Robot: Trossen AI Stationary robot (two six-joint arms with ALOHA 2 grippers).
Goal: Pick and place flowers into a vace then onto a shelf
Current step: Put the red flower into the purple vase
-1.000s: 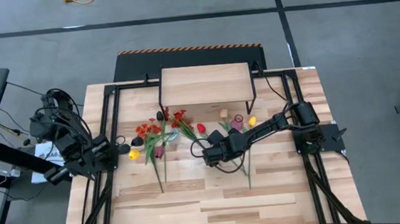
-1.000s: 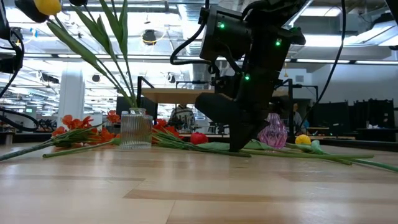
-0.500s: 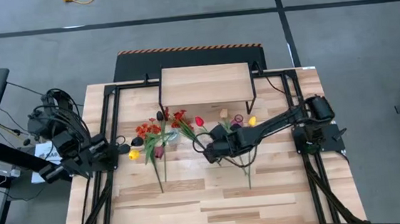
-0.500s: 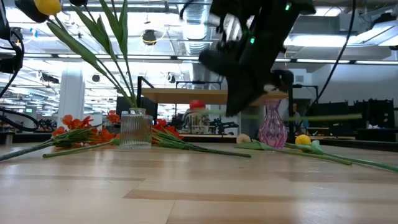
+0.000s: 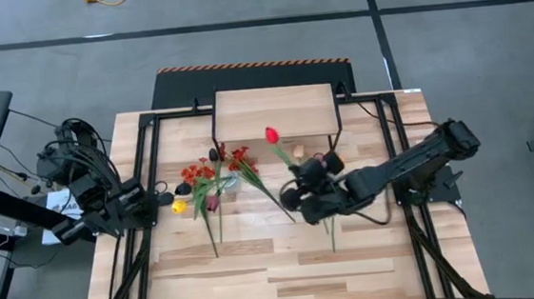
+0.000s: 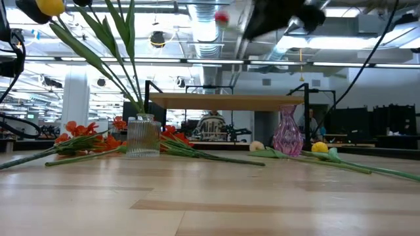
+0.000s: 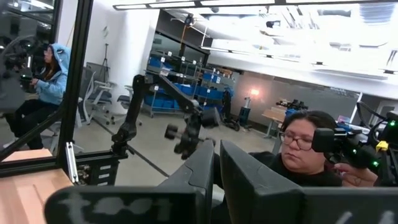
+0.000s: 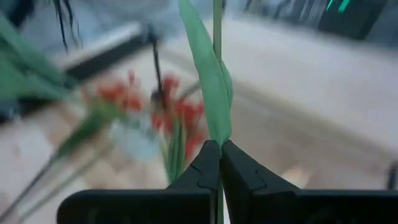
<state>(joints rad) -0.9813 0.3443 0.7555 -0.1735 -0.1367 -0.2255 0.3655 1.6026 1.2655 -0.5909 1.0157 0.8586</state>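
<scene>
Dark left gripper (image 5: 147,203) parked at the table's left edge, fingers (image 7: 205,171) pressed together, holding nothing. Just beside it, yellow tulip (image 5: 178,206) and dark maroon tulips (image 5: 183,189) lean high above the slatted wooden tabletop (image 5: 277,273). Next over, red-orange blossoms (image 5: 200,173) piled around a ribbed clear glass vase (image 6: 143,136) with long green leaves leaning out of it. Behind, at the table's far middle, the shelf (image 5: 274,113) stands with its light wood top bare. Right of centre, right gripper (image 5: 295,197) lifted well above the table, fingers (image 8: 208,168) pinching the green stem of a red tulip (image 5: 271,135); the bloom hangs above the shelf's front edge. On the table past it: purple glass vase (image 6: 287,136), cream tulip (image 6: 256,146), another yellow bloom (image 6: 319,147), more stems (image 6: 354,166) lying flat toward the right.
</scene>
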